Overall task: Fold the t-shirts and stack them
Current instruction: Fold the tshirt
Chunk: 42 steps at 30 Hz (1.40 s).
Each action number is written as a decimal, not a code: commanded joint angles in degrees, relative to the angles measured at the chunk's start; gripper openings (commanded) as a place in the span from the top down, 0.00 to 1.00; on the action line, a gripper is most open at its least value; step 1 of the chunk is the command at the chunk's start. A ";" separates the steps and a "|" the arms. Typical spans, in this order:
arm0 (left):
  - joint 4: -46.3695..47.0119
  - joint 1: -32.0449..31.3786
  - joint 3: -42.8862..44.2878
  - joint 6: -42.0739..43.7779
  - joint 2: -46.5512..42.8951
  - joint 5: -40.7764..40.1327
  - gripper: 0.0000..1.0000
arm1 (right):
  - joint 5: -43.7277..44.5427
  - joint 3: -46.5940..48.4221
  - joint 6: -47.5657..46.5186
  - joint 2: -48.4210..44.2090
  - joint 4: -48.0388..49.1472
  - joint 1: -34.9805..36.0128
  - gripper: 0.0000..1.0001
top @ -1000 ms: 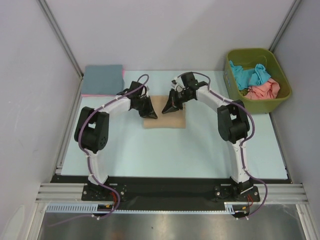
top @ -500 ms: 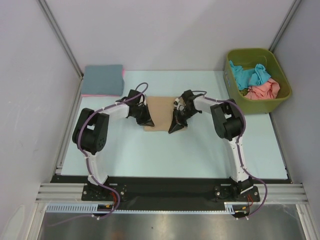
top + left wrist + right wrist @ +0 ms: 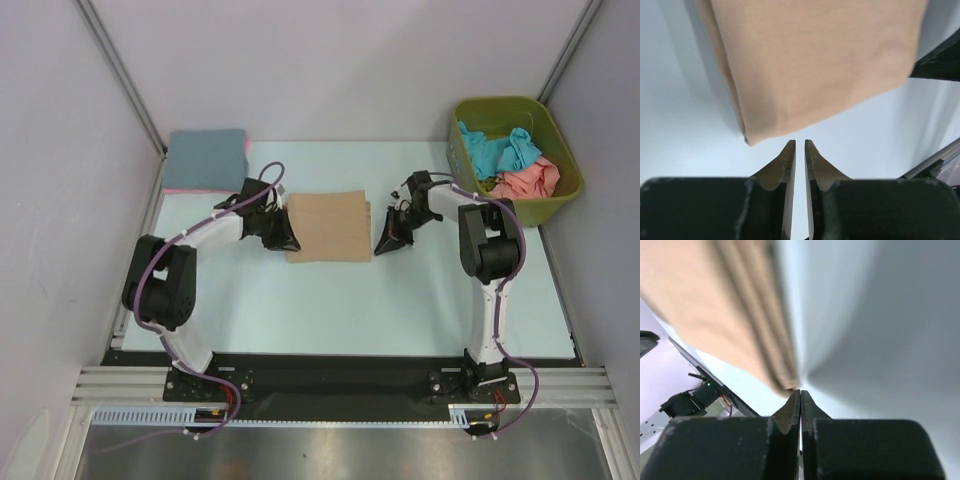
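Observation:
A tan t-shirt [image 3: 328,227] lies folded in a flat rectangle at the middle of the table. My left gripper [image 3: 283,240] sits at its near left corner, the jaws a narrow slit apart with only table between them [image 3: 800,142]; the tan cloth [image 3: 815,60] lies just past the fingertips. My right gripper [image 3: 388,243] is just off the shirt's right edge, shut and empty [image 3: 800,391], its tips next to the layered tan edge [image 3: 755,340]. A folded slate-blue t-shirt [image 3: 206,156] lies on a pink one [image 3: 180,187] at the far left.
An olive-green bin [image 3: 560,205] stands at the far right corner with a teal shirt [image 3: 498,150] and a salmon shirt [image 3: 527,182] crumpled inside. Grey walls close in the table on three sides.
Both grippers were over the tan shirt's middle; they have drawn apart, left going left and right going right. The shirt now lies uncovered and flat. The left jaws have parted slightly.

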 commanded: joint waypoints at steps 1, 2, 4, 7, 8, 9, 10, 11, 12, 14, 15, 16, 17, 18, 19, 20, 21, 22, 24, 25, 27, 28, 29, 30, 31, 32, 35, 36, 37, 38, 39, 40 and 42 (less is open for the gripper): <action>-0.54 1.14 1.34 1.75 -3.60 2.82 0.82 | -0.50 4.51 0.95 -5.04 -0.08 3.74 1.00; -0.27 1.32 1.34 1.40 -2.55 3.70 0.82 | -0.77 5.05 2.43 -4.87 1.14 5.22 1.00; 0.52 1.58 1.08 0.96 0.26 4.67 0.83 | -2.79 6.19 3.76 -3.29 2.81 6.55 1.00; 1.31 1.76 -0.24 0.43 2.47 3.37 0.84 | -3.67 6.20 6.49 -0.92 5.80 7.61 1.00; 1.31 1.76 -0.50 0.95 3.43 2.66 0.84 | -3.24 5.42 7.10 -0.65 6.94 7.61 1.00; 1.14 1.76 -1.03 1.39 4.05 1.87 0.85 | -2.19 4.97 6.93 -0.39 7.21 7.26 1.00; 0.36 1.76 -1.12 2.44 4.49 0.30 0.86 | -1.57 4.54 6.76 -0.30 7.39 6.82 1.00; -0.09 1.76 -1.21 2.98 5.11 -0.50 0.86 | -0.87 3.40 6.49 -0.39 7.04 6.21 1.00; -0.27 1.76 -1.56 3.42 5.11 -0.77 0.86 | -0.08 2.95 5.19 -0.56 6.43 5.68 1.00; -1.41 1.76 -1.56 5.08 4.68 -2.17 0.86 | 3.70 2.07 3.69 -1.61 3.98 3.66 1.00; -2.02 1.85 -1.13 5.61 3.89 -2.36 0.87 | 7.19 1.81 1.50 -2.05 3.09 2.87 1.00; -3.24 1.85 -0.69 6.58 3.01 -2.62 0.87 | 9.32 2.07 0.18 -2.49 2.04 1.82 1.00; -3.78 1.76 -0.25 6.93 2.22 -2.97 0.86 | 11.25 2.42 -0.88 -3.10 -0.06 1.46 1.00; -4.48 1.85 0.89 7.20 0.56 -3.23 0.86 | 14.49 3.64 -1.67 -3.37 -1.04 1.11 1.00; -5.96 1.85 1.68 7.72 -0.24 -3.58 0.85 | 15.65 4.35 -2.81 -3.55 -1.74 0.58 1.00; -6.59 1.85 2.65 7.81 -0.86 -3.94 0.84 | 16.27 5.14 -3.00 -3.90 -2.36 0.49 1.00; -6.86 1.94 4.57 7.82 -1.47 -3.85 0.83 | 15.85 5.93 -2.91 -4.08 -2.10 0.49 1.00; -6.42 2.55 5.64 7.38 -2.00 -3.50 0.80 | 14.97 7.16 -2.48 -4.34 -1.23 0.49 0.99; -5.28 3.25 9.31 5.63 -1.05 -0.61 0.79 | 11.21 7.61 1.29 -4.69 3.68 1.02 0.96; -3.36 3.86 10.64 4.23 1.05 0.62 0.79 | 9.70 7.52 2.87 -4.61 6.14 1.45 0.94; -0.90 4.48 14.24 2.11 3.95 4.90 0.80 | 4.19 7.00 11.12 -4.17 15.61 2.42 0.91; 3.29 5.09 15.04 -1.03 7.45 6.50 0.80 | 2.76 5.43 15.24 -3.56 20.09 2.86 0.89; 5.86 5.36 15.49 -2.80 8.88 7.74 0.81 | 1.70 4.80 22.15 -2.85 29.27 3.39 0.88; 8.67 5.54 16.19 -4.82 10.81 9.84 0.82 | 0.04 4.71 26.05 -1.89 33.54 4.78 0.85; 14.18 5.80 16.45 -8.76 12.48 10.64 0.83 | -0.41 4.79 28.96 0.82 37.41 5.23 0.83; 17.19 5.89 16.72 -10.80 15.80 11.52 0.83 | -0.51 5.66 31.78 2.15 44.15 5.67 0.83; 25.20 5.89 19.09 -16.60 22.22 12.05 0.85 | -0.16 5.67 43.73 7.16 58.56 6.56 0.79; 26.53 5.89 20.57 -17.66 23.56 12.32 0.85 | 0.28 6.11 48.54 8.56 61.33 6.56 0.79; 28.37 5.89 21.37 -19.76 25.05 12.67 0.85 | 0.46 6.63 50.85 9.80 63.62 6.64 0.79; 28.99 5.98 21.81 -20.57 26.02 12.76 0.85 | 0.63 7.16 52.18 12.16 65.90 6.64 0.80; 29.26 5.98 22.78 -21.10 27.77 12.41 0.85 | 1.51 8.91 52.89 13.05 65.32 6.56 0.80; 29.26 6.24 23.22 -21.45 28.22 12.32 0.86 | 1.95 9.19 54.03 13.84 65.05 6.12 0.81; 28.83 6.50 23.84 -21.45 28.93 11.44 0.86 | 3.18 9.19 54.48 15.34 65.31 5.24 0.82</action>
